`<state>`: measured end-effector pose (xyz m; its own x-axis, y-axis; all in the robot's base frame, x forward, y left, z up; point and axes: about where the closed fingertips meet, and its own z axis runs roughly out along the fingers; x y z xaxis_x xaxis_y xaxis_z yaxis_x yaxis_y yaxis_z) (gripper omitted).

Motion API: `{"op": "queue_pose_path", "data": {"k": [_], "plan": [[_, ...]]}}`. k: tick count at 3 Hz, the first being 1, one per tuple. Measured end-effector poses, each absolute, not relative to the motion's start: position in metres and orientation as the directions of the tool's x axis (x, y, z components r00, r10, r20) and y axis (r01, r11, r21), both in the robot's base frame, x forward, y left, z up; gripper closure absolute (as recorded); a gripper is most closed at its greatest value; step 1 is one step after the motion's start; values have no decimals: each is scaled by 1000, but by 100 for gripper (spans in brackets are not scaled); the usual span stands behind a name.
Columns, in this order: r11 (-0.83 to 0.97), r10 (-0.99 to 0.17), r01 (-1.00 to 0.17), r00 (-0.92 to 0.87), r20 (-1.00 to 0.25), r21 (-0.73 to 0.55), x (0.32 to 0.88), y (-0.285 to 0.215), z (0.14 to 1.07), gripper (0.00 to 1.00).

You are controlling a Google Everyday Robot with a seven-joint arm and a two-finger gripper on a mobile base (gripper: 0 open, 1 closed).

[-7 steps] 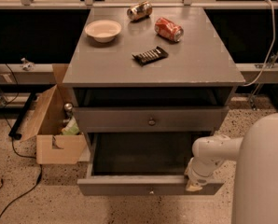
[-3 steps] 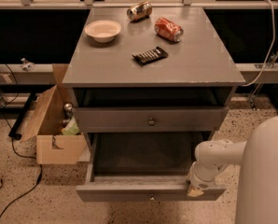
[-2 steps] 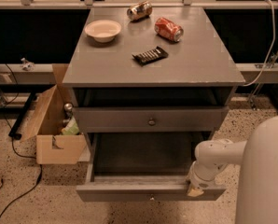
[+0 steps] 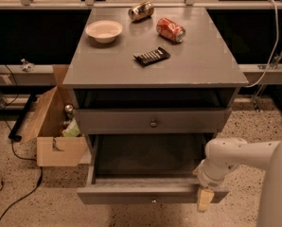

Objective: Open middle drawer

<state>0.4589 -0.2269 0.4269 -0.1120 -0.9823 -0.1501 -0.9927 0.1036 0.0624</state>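
Observation:
The middle drawer (image 4: 131,195) is a wide grey drawer with a small round knob (image 4: 154,201). It stands pulled far out toward me, and its dark inside (image 4: 148,155) looks empty. My gripper (image 4: 205,198) is at the right end of the drawer's front, at its top edge, on the white arm (image 4: 231,157) that reaches in from the right. Above it, a slimmer grey drawer (image 4: 112,122) with a knob is closed. Any drawer below the open one is hidden.
On the cabinet top (image 4: 202,65) lie a white bowl (image 4: 103,30), a brown can (image 4: 141,11), a red can (image 4: 171,30) and a dark snack bar (image 4: 152,56). A cardboard box (image 4: 53,141) stands on the floor at the left. A cable (image 4: 18,193) runs across the floor.
The middle drawer has come further out toward me since the earliest frame, with the gripper moving along with its right end. Over the last second my gripper has opened fully and risen a little, but almost nothing else has moved.

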Motion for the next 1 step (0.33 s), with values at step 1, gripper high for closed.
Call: {"op": "queue_pose_path", "data": {"k": [1], "plan": [[137,-977,-990,-138,-164,20,455,-244,462,0]]}}
